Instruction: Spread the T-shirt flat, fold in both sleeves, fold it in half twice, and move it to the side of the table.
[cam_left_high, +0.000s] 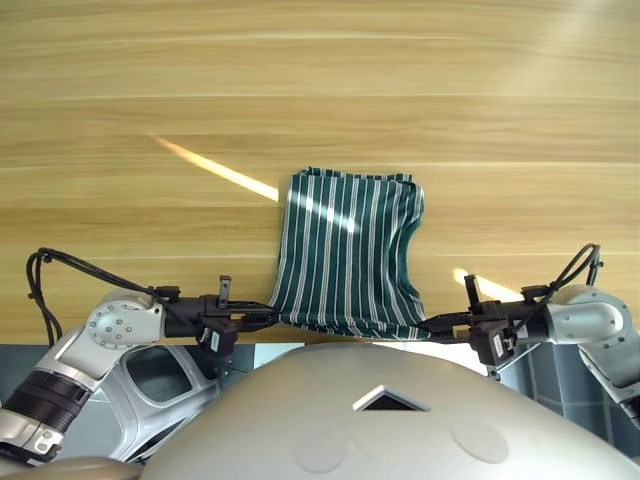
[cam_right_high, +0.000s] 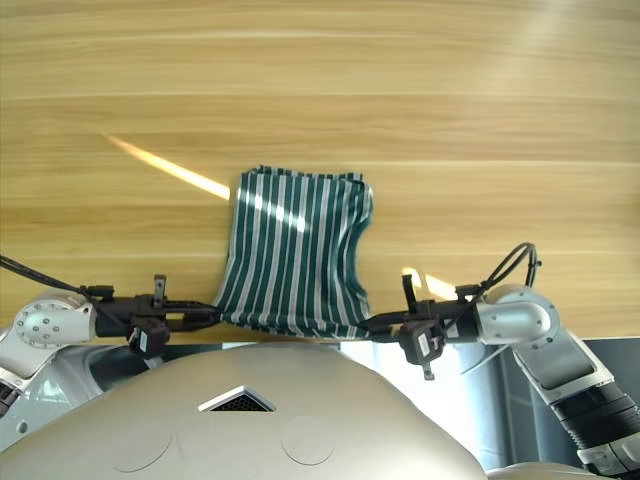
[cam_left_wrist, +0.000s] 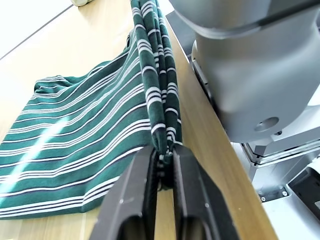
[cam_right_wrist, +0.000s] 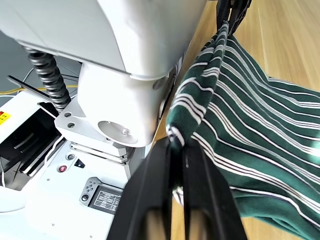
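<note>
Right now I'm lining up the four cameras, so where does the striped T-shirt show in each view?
Left eye: T-shirt centre, at the table's near edge.
Right eye: T-shirt slightly left of centre.
Left wrist: pinched in the left gripper, spreading beyond.
Right wrist: pinched in the right gripper.
Shared landmark: wooden table's near edge.

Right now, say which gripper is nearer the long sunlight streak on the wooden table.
Left. The left gripper clamps the green striped T-shirt at its near corner on the sunlight streak side; the right gripper clamps the opposite near corner, farther away.
</note>
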